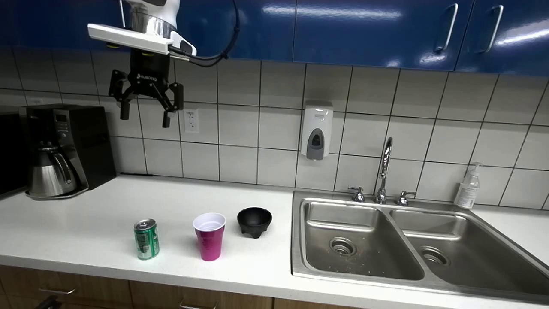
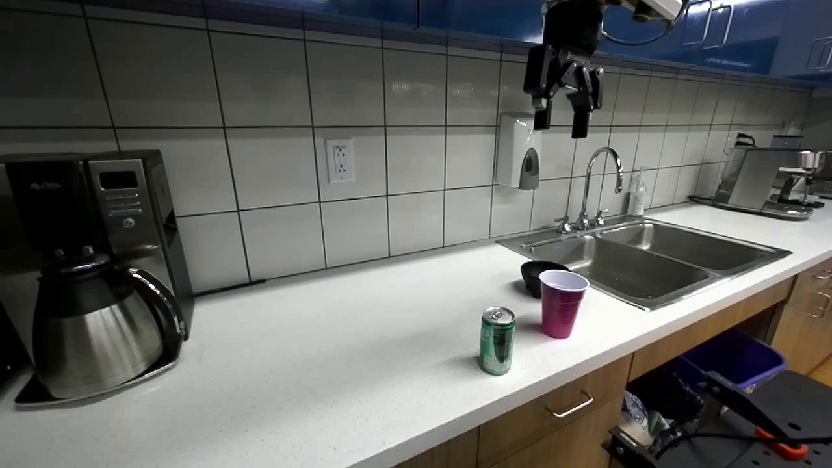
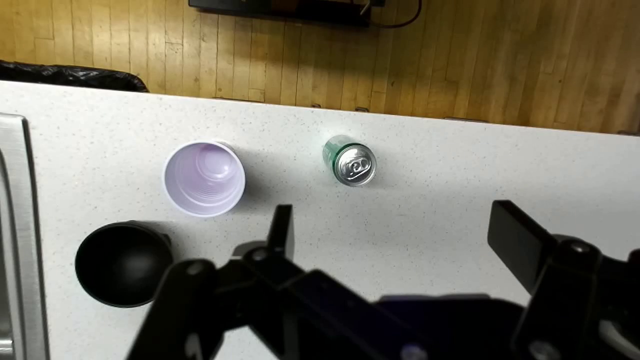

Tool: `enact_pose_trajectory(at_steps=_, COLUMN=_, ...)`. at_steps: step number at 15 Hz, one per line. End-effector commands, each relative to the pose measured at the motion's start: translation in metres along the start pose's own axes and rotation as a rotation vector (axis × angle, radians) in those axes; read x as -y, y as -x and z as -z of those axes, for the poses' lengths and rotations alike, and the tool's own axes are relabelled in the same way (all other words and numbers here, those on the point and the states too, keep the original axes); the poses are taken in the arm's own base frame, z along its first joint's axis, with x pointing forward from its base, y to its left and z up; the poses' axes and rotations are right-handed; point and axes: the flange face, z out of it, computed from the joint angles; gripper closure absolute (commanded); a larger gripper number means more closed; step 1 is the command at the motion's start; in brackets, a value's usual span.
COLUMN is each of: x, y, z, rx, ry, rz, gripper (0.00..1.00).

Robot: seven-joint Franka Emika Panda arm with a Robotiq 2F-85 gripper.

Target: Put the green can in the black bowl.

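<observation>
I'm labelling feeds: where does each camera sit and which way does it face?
In an exterior view: in front of the counter, facing the tiled wall; end effector and some arm show.
In an exterior view: near the coffee maker, looking along the counter toward the sink; end effector and some arm show.
Wrist view: above the counter, facing down on green can, cup and black bowl; end effector shows.
Both exterior views share the coffee maker, sink and end effector.

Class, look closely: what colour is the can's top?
Silver; the can's top shows best in the wrist view.
</observation>
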Motion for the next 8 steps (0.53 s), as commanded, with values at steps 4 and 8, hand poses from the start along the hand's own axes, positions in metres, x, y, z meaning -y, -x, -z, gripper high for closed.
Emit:
enact_pose_trajectory(at_steps=4, x=0.022, y=-0.006, z=-0.008, rx=0.010, ry=0.027, rz=-0.008, gripper=0.00)
enact_pose_trajectory(at_steps=8, x=0.046, y=-0.008, z=-0.017, rx=0.016, ry=0.050, rz=-0.033, gripper=0.00)
